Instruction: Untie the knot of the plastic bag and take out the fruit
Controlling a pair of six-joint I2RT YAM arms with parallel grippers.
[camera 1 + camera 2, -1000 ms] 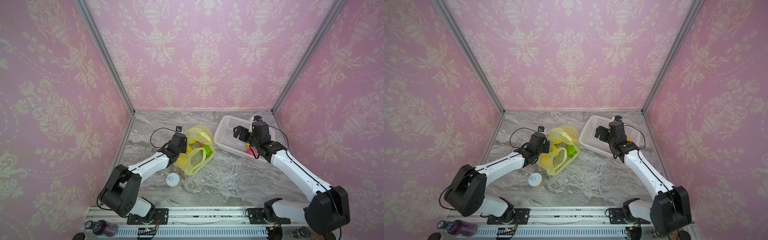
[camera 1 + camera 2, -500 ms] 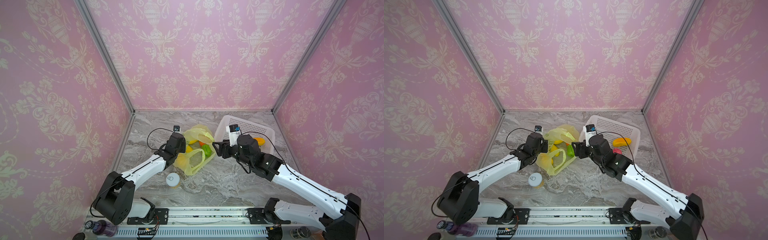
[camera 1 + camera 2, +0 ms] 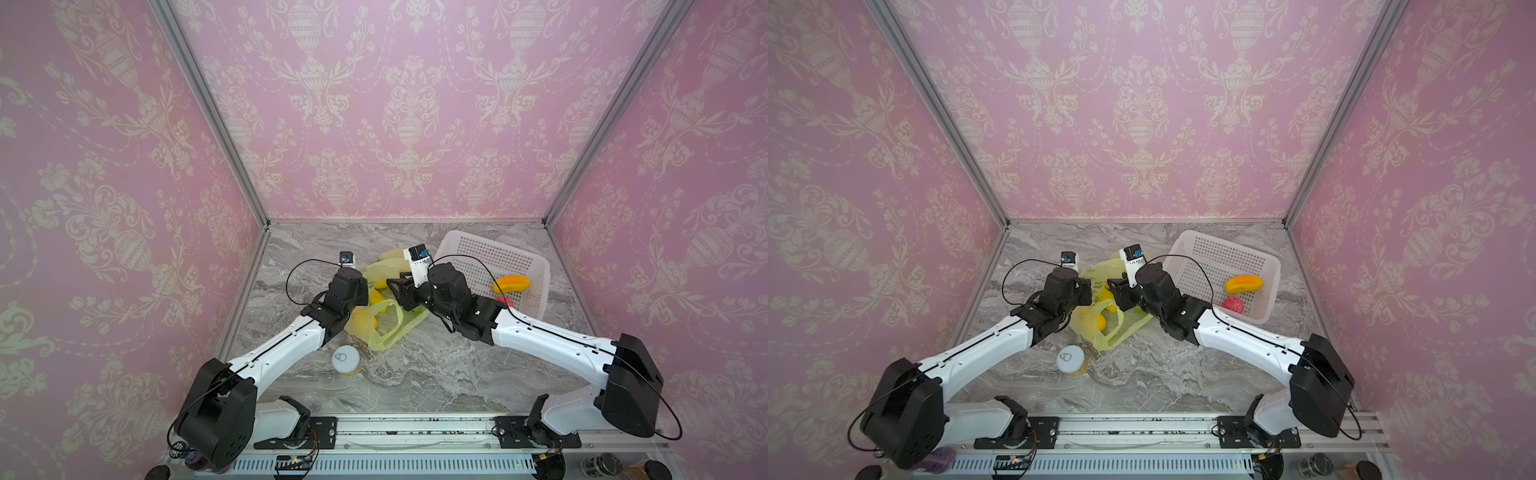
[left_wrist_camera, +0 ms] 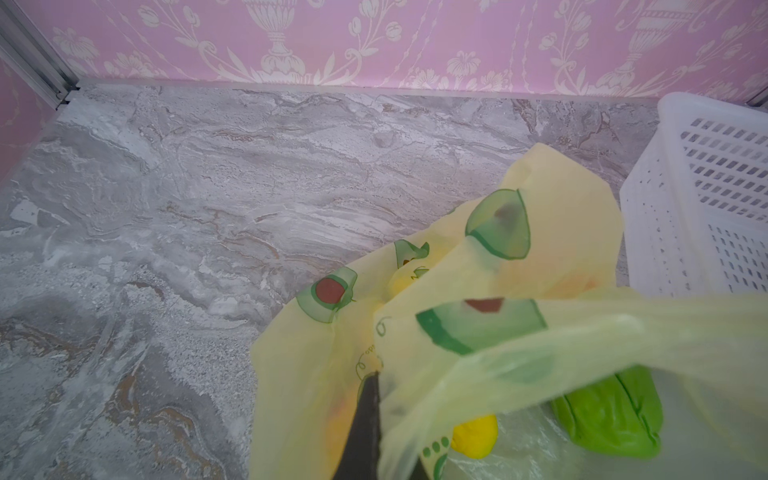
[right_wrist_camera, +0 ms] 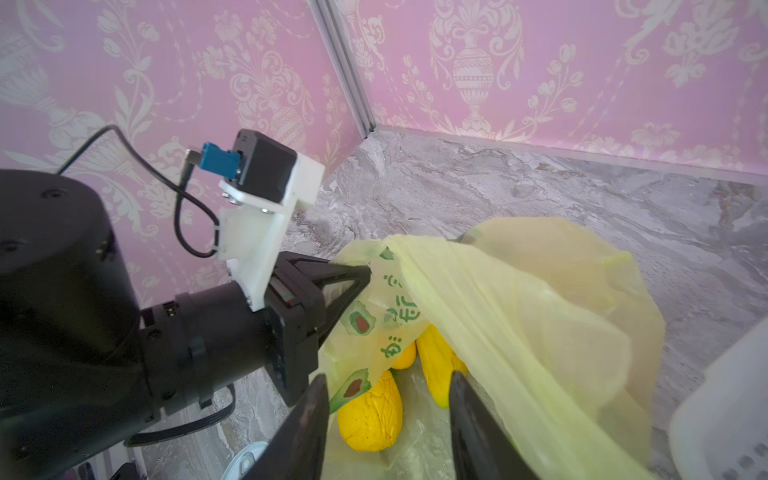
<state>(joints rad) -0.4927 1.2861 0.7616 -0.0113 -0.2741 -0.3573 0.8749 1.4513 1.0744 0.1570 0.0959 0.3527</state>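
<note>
In both top views the plastic bag [image 3: 358, 326] [image 3: 1084, 323] lies mid-scene on the marble table [image 3: 415, 374], just left of the white basket [image 3: 478, 257] holding an orange fruit [image 3: 511, 284] and a red fruit [image 3: 503, 300]. A can [image 3: 345, 359] stands nearer. The left gripper [image 3: 368, 289] and right gripper [image 3: 397, 291] face each other over the bag.

Left wrist view: a dark finger [image 4: 365, 415] presses against the bag's film. A green fruit [image 4: 606, 415] lies inside.

Right wrist view: the left gripper's [image 5: 363, 272] tips are pinched together on the bag's rim (film bunched between them). The right gripper's [image 5: 387, 380] jaws stand apart above a yellow fruit [image 5: 370, 419] in the open mouth.
</note>
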